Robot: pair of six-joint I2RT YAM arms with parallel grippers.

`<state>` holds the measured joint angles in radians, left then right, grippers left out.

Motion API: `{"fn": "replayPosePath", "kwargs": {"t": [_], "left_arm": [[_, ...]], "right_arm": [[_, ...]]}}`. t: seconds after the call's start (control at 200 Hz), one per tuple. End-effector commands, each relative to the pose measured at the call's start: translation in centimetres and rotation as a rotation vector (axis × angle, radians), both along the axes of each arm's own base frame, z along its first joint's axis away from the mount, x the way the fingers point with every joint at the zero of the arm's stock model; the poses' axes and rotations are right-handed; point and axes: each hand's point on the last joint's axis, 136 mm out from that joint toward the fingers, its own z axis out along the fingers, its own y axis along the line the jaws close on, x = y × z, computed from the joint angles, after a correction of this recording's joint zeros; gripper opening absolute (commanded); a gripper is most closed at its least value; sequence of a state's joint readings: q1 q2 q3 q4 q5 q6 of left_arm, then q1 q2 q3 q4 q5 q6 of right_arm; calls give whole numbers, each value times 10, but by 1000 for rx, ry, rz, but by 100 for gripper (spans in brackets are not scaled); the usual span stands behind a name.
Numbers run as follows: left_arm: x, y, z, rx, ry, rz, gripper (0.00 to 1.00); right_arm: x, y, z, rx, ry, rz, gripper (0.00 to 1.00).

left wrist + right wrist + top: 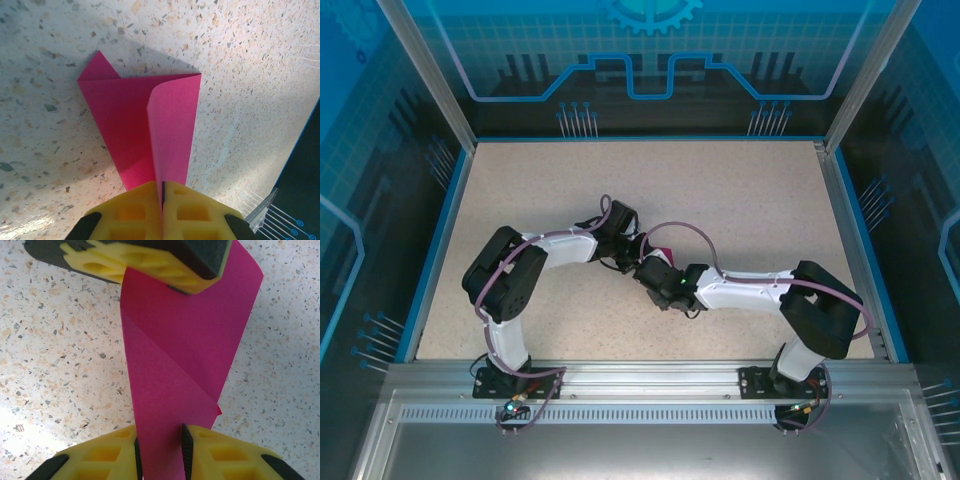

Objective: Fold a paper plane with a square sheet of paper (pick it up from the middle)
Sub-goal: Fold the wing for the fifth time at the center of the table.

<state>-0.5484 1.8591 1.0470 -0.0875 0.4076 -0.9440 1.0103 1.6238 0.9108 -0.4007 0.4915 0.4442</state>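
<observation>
Fingers [132, 212] of the left tool [162, 195] are pressed together, yellow and ribbed, pinching the narrow end of the magenta sheet of paper [130, 125] in the thin seam between them. From that pinch the sheet fans out away from the tool. In the left wrist view, a darker folded layer spreads to the left and ends in a small pointed corner. A lighter flap on the right curls up along its inner edge and stands off the layer beneath. The sheet's far edge runs roughly straight across, and a shadow lies on the speckled bench [240, 70] just past it.

The right tool [160, 447] has its jaws spread, with a yellow finger and dark pad on each side of the paper, which runs through the gap between them. Whether the pads touch the paper's edges cannot be told. In the right wrist view the paper stretches from this gap up to the left tool, where it is clamped. A diagonal crease crosses the paper, and a small corner pokes out at the right, just beyond the right-hand finger.

From above, both arms bend inward and the two tools meet near the middle of the bench, a little toward its near side, with a sliver of magenta showing beside them. A blue rim [446, 235] borders the bench on the left, far and right sides.
</observation>
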Motion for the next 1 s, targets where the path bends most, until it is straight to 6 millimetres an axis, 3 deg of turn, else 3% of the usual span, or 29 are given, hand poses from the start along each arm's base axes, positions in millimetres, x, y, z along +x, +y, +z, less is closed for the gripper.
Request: {"fn": "replayPosePath", "kwargs": {"t": [0.0, 0.415, 0.715, 0.81, 0.995], "left_arm": [[2, -4, 11, 1, -9, -6, 2], [2, -2, 11, 7, -7, 2, 2], [3, -2, 12, 9, -10, 8, 2], [4, -3, 13, 6, -12, 5, 2], [3, -3, 14, 6, -12, 1, 2]], "right_arm": [[-1, 1, 1, -20, -9, -8, 28], [-6, -1, -3, -13, -7, -12, 22], [-7, 3, 1, 20, -12, 5, 26], [-13, -7, -7, 13, -6, 8, 27], [-11, -7, -6, 12, -17, 5, 24]]}}
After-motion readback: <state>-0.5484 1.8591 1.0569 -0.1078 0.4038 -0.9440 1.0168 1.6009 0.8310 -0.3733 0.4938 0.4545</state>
